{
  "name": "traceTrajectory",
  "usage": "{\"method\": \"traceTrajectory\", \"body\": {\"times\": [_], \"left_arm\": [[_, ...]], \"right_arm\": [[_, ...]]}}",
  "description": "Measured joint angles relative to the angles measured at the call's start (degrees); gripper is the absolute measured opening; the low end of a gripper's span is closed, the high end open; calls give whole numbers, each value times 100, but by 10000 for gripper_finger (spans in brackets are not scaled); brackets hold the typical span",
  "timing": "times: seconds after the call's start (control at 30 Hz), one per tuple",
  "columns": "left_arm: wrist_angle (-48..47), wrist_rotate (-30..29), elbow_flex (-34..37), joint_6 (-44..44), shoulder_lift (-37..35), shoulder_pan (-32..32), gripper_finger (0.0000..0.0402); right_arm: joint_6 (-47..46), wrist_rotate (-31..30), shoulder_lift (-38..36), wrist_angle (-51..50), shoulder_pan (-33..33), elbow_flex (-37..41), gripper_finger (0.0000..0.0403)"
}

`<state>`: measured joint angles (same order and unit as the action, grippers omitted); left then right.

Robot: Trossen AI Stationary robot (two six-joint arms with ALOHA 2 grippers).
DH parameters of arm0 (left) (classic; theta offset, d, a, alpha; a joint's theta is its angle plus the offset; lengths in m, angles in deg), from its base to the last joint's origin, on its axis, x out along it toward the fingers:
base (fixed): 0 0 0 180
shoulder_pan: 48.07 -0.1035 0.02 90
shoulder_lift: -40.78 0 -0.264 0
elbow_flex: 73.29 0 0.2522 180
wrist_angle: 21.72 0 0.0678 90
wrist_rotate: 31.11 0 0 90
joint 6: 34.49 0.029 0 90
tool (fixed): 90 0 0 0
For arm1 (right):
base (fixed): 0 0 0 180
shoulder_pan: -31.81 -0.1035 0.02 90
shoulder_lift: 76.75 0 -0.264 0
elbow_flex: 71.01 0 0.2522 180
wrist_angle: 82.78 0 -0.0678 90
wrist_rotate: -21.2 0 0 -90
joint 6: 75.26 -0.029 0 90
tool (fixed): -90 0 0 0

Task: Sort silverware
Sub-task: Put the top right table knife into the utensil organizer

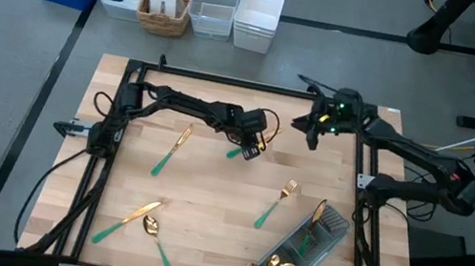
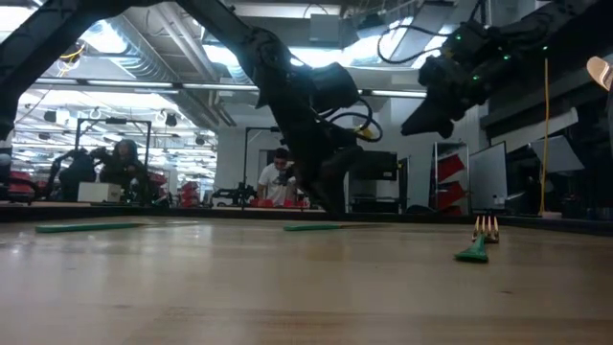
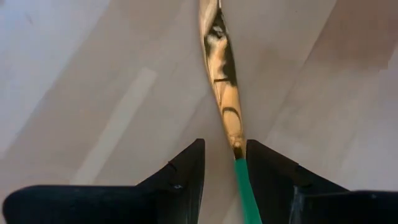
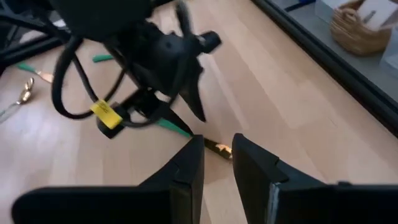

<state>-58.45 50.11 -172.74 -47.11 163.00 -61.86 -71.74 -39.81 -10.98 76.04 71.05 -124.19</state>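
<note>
Left gripper (image 1: pixel 249 148) low over the pale wooden tabletop (image 1: pixel 208 196), fingers (image 3: pixel 180 174) apart, straddling the slim teal-green handle of a gold-headed knife (image 3: pixel 225 87) lying flat near the tabletop's middle. Right gripper (image 1: pixel 308 127) raised just beside it, fingers (image 4: pixel 186 168) apart, holding nothing. Other gold-and-teal silverware scattered on the tabletop: a fork (image 1: pixel 274 204), two knives (image 1: pixel 173 149), a spoon (image 1: pixel 157 238). Several more pieces rest in the grey plastic rectangular tray (image 1: pixel 337 229) at the tabletop's near right corner.

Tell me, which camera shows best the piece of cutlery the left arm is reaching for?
The left wrist view: the knife fills it, its teal handle between the left gripper's open fingers. The high view shows it small and partly hidden; the right wrist view shows a sliver; the low view only a handle edge-on.
</note>
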Motion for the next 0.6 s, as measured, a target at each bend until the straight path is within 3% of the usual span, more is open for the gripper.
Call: {"method": "traceTrajectory", "body": {"times": [0.2,0.4,0.6], "left_arm": [[43,-2,-1,69,228,31,109],[21,-7,-26,68,353,29,106],[7,21,-22,66,356,31,45]], "right_arm": [[344,-826,292,260,-518,-2,83],[431,-898,541,301,-803,-2,83],[431,-888,703,297,-862,-2,83]]}}
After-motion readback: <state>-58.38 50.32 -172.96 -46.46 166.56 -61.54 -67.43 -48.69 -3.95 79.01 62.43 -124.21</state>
